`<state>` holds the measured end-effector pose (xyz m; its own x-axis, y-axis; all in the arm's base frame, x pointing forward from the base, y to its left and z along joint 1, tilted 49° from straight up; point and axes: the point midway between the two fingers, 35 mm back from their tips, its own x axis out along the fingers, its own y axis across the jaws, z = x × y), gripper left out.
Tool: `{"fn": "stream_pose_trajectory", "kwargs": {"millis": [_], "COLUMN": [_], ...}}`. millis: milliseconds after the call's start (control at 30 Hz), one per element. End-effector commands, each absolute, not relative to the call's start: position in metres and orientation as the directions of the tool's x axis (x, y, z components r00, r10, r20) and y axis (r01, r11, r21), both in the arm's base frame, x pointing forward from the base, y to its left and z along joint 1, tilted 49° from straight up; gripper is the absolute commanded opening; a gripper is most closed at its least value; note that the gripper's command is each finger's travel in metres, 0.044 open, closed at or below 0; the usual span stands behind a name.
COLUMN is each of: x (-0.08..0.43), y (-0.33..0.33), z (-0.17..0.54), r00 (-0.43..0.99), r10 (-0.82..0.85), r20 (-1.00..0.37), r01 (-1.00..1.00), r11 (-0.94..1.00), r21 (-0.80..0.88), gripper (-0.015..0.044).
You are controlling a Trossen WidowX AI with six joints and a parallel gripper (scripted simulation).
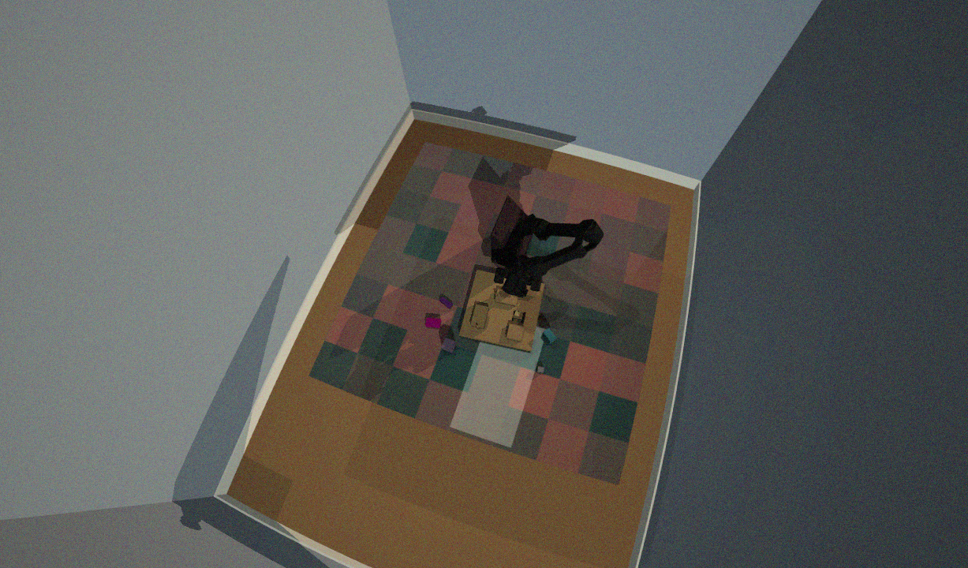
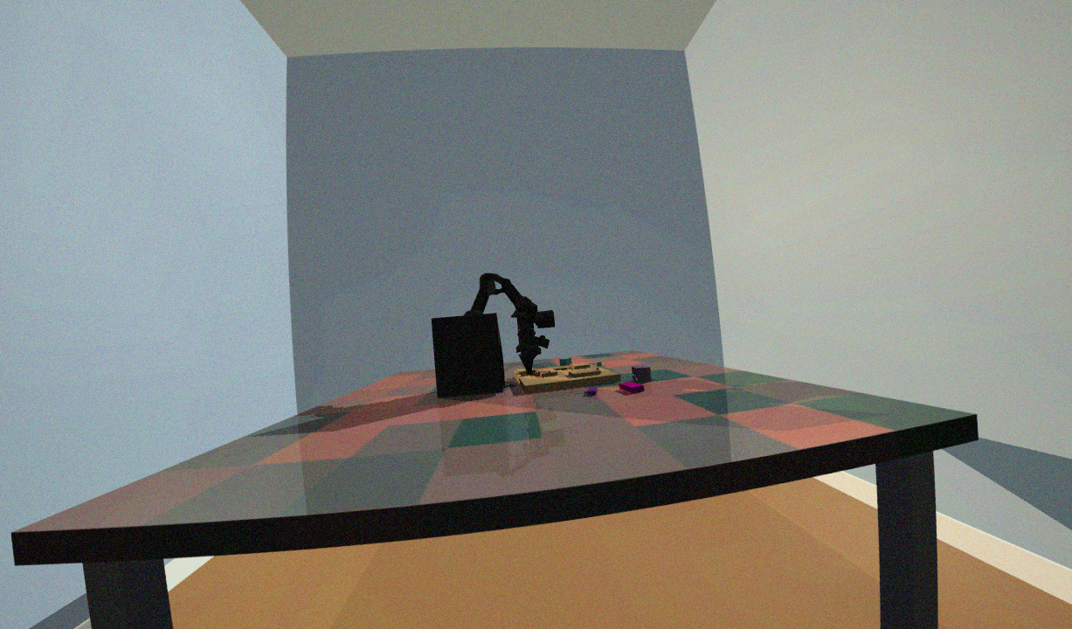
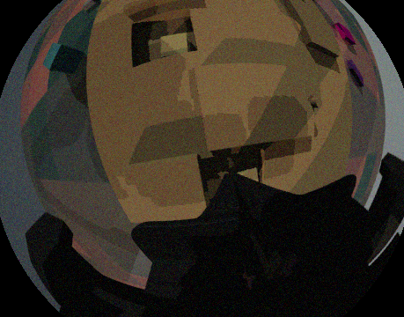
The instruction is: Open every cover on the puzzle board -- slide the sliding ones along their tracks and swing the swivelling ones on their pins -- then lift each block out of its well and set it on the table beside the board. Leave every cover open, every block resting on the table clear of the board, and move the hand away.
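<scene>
The tan puzzle board [image 1: 492, 334] [image 2: 566, 383] [image 3: 109, 101] lies in front of the arm's base. My gripper [image 2: 529, 370] [image 3: 230, 178] is shut, with nothing between its fingers. Its tips are low at the near well [image 3: 215, 165] of the board. A pale block [image 3: 250, 174] shows partly in that well behind the fingertips. Another pale block [image 3: 174, 43] sits in the open far well at the upper left of the wrist view. A raised cover [image 1: 514, 330] stands beside that far well. A long cover [image 1: 478, 315] lies along the board's other side. The hand hides the fingertips in the top view.
A magenta piece [image 1: 432, 322] [image 2: 632, 387] [image 3: 344, 33], a purple piece [image 1: 445, 301] [image 2: 591, 390] [image 3: 355, 74] and a lavender block [image 1: 448, 345] [image 2: 640, 373] lie off one side. A teal block [image 1: 549, 335] [image 2: 565, 361] [image 3: 65, 59] and a small grey block [image 1: 540, 369] lie off the other.
</scene>
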<state>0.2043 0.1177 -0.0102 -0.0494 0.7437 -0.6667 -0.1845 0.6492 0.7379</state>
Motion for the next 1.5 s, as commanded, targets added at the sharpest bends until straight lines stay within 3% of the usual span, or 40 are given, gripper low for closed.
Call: {"fn": "stream_pose_trajectory", "kwargs": {"millis": [0,1467], "x": [0.202,0.197], "y": [0.121,0.122], "z": [-0.006,0.025], "r00": [-0.048,-0.049], "r10": [0.747,0.749], "r20": [-0.663,-0.661], "r01": [-0.182,-0.182], "r11": [0.646,0.644], "r21": [0.741,0.743], "gripper": [0.0000,0.0000]}}
